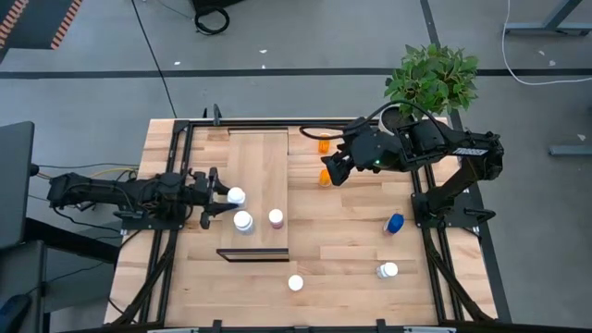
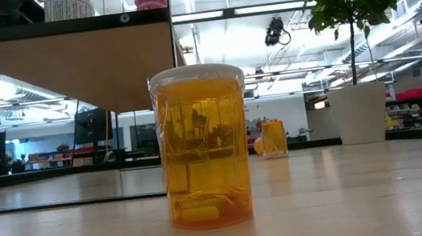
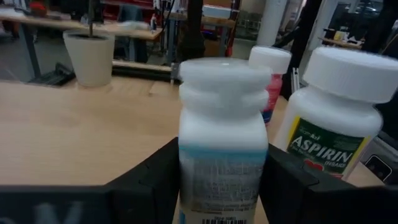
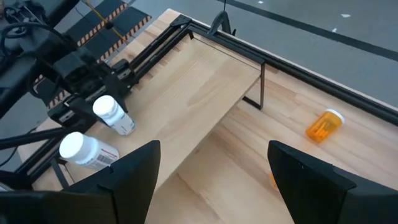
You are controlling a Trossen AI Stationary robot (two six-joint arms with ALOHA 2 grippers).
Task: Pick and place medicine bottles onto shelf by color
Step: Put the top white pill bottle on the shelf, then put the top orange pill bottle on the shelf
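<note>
A white bottle (image 3: pixel 222 143) is seen standing upright on the shelf (image 1: pixel 264 162) between the fingers of the left gripper (image 1: pixel 218 196), though it cannot be told whether the fingers are pressing it or have come free. An aspirin bottle (image 3: pixel 336 121) and a pink bottle (image 1: pixel 276 217) stand just beside it on the shelf. The right gripper (image 1: pixel 335 170) is held open above an upright orange bottle (image 1: pixel 325 177) on the table — another orange bottle (image 4: pixel 324 125) lies on its side nearby.

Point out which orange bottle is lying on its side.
The orange bottle nearest the table's far edge, beyond the shelf's dark frame end. It lies flat; the other orange one, under the right claw, stands upright.
</note>
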